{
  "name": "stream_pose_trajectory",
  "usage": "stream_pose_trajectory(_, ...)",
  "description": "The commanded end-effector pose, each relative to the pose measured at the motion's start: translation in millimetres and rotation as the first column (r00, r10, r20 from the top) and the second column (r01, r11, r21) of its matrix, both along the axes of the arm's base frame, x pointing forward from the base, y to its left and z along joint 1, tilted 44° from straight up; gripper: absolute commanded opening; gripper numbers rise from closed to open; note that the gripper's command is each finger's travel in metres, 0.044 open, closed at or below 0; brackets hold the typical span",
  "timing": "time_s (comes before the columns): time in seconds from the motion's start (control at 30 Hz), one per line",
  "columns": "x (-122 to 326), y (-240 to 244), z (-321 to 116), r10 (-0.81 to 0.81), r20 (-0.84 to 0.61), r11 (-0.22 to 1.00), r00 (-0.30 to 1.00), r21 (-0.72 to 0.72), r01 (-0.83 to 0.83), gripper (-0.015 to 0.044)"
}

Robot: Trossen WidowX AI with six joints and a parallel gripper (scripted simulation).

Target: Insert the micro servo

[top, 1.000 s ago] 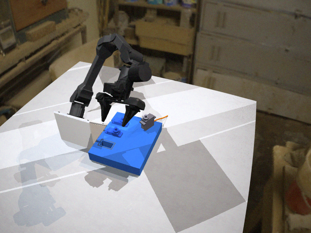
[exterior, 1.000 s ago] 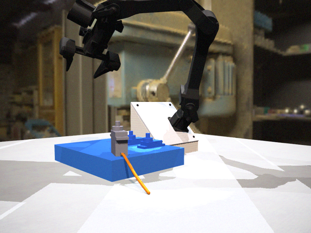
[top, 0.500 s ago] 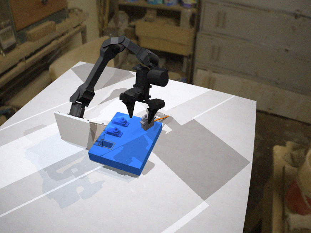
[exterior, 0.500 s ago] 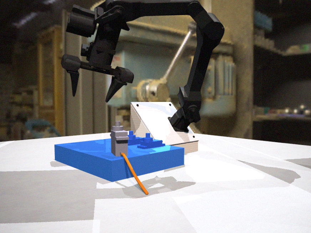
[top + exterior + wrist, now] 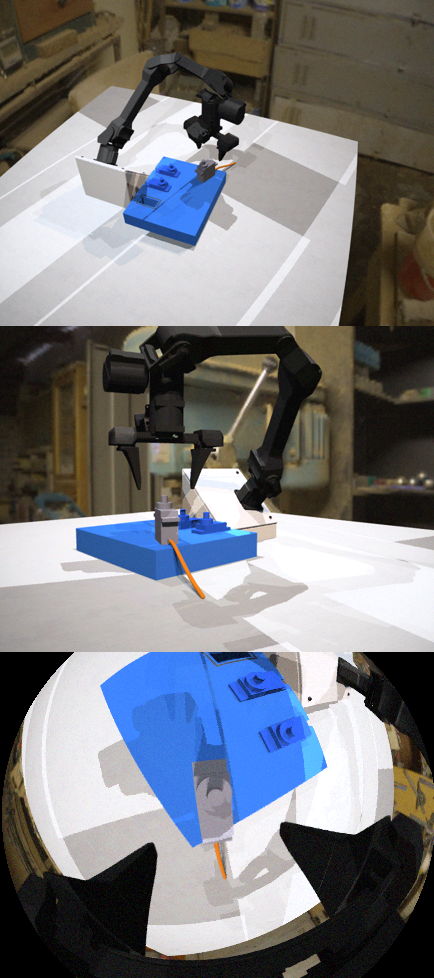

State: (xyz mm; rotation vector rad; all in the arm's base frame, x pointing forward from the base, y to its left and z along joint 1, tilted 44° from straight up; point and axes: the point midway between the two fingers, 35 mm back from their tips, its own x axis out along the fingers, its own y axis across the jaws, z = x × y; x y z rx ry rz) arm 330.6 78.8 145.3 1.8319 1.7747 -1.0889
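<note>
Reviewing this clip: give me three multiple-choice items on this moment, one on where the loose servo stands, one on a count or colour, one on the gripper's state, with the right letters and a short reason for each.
1. Where is the grey micro servo?
A. seated in the marked pocket
B. standing upright on the blue deck near its edge
C. lying on the table off the deck

2. How many blue servos are already mounted on the deck?
A. one
B. two
C. four

3. What is the gripper doing?
A. open above the servo, holding nothing
B. shut on the servo
C. shut on the cable

Answers:
1 B: it stands on the deck, far from the marked pocket, its orange cable hanging over the edge.
2 B: two blue servos sit in a row beside the pocket.
3 A: the fingers stand wide apart above the servo, touching nothing.
</note>
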Motion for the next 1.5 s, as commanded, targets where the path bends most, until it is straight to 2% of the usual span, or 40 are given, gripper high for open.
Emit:
stream_pose_trajectory(0.0,-0.8,3.5,0.9,-0.011,-0.012,1.0,1.0,0.013,0.012,0.044)
stream_pose_trajectory(0.8,-4.9,33.1,-29.6,-0.011,-0.011,1.0,1.0,0.016,0.012,0.044)
stream_pose_trajectory(1.2,-4.9,33.1,-29.6,-0.011,-0.011,1.0,1.0,0.016,0.012,0.0125)
stream_pose_trajectory(1.33,-4.9,33.1,-29.6,-0.011,-0.011,1.0,1.0,0.016,0.012,0.0098)
stream_pose_trajectory(1.47,-3.9,27.7,-24.1,-0.011,-0.011,1.0,1.0,0.015,0.012,0.0)
